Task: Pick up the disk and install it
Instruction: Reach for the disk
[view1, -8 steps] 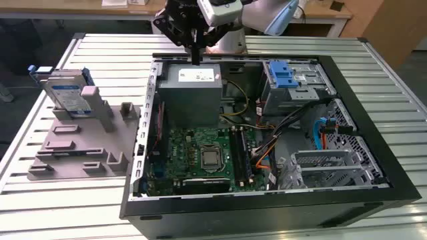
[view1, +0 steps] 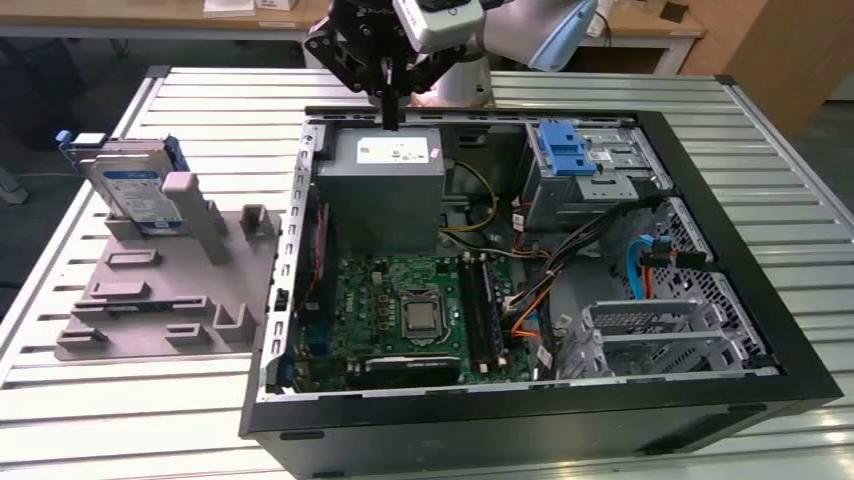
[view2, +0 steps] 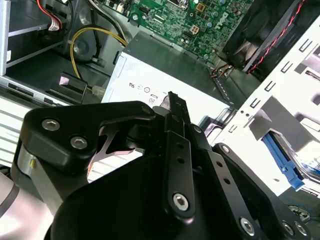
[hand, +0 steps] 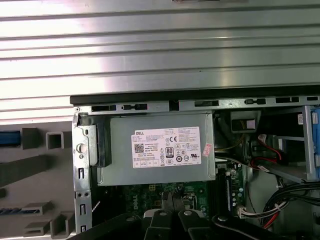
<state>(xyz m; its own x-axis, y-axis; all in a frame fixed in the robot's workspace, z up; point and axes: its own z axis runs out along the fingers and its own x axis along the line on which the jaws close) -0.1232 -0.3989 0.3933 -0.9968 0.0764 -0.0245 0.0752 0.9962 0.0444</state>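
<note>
The disk (view1: 134, 188) stands on edge in a grey fixture (view1: 160, 290) on the slatted table, at the exterior view's left of the open computer case (view1: 534, 400). It is silver-grey with a blue-and-white label and blue rails. My gripper (view1: 390, 112) hangs well to the right of the disk, over the back edge of the case, just above the grey power-supply box (view1: 387, 190). Its black fingers (hand: 169, 199) are pressed together with nothing between them. In the second wrist view the fingertips (view2: 172, 102) point at the power-supply box (view2: 165, 65).
Inside the case are a green motherboard (view1: 414, 310), a silver drive cage with a blue latch (view1: 571, 150), a second metal cage (view1: 654, 330) and loose cables (view1: 534, 300). The white-stickered power supply (hand: 160, 150) sits below the gripper. A slatted metal table (view1: 200, 100) surrounds the case.
</note>
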